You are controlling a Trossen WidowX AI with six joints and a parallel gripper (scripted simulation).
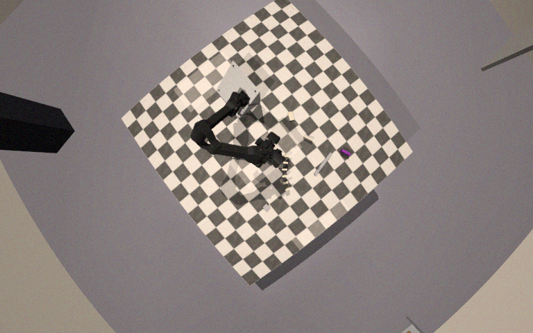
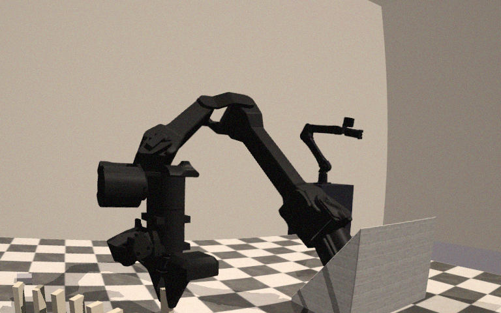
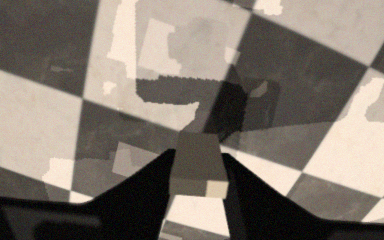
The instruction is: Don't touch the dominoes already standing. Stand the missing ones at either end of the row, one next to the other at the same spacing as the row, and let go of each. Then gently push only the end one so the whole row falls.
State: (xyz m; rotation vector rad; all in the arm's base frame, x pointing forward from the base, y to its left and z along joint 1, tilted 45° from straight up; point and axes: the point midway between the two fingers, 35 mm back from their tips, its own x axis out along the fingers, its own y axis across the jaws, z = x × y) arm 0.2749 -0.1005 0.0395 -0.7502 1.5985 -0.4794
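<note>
Tool (image 3: 199, 167), black, nearly shut, clamps an upright cream wooden domino (image 3: 198, 165) beside the standing cream row (image 2: 55, 298); a lateral drift could topple them.

Domino (image 2: 162, 299) base behind the pincer (image 2: 170, 295); row (image 2: 55, 300) cut by frame edge.

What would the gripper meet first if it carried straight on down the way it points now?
The gripper, shut on an upright domino, points straight down; the domino's base would probably meet the checkered floor first, though the remaining gap is unclear.
</note>
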